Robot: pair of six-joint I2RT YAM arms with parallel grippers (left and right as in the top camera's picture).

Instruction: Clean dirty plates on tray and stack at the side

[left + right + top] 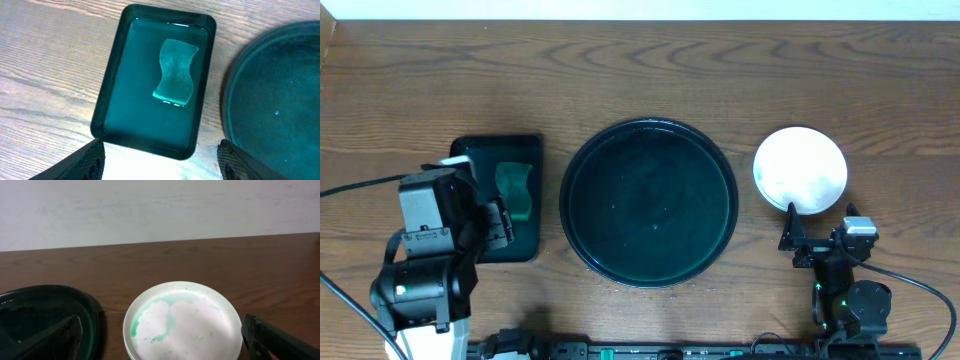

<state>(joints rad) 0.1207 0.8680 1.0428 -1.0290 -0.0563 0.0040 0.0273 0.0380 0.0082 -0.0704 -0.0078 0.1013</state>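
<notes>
A white plate (800,169) sits on the table right of the large round dark tray (648,202); whether more plates lie under it I cannot tell. In the right wrist view the plate (182,322) carries green smears and the tray (45,305) shows at the left. The round tray holds nothing; its rim shows in the left wrist view (235,100). My right gripper (820,238) is open and empty just in front of the plate (160,345). My left gripper (485,222) (160,165) is open and empty over the near end of the small rectangular tray.
A small rectangular dark green tray (470,150) at the left holds a green sponge (514,190), seen also in the left wrist view (175,72) inside the tray (107,100). A white wall stands behind the table's far edge (160,210).
</notes>
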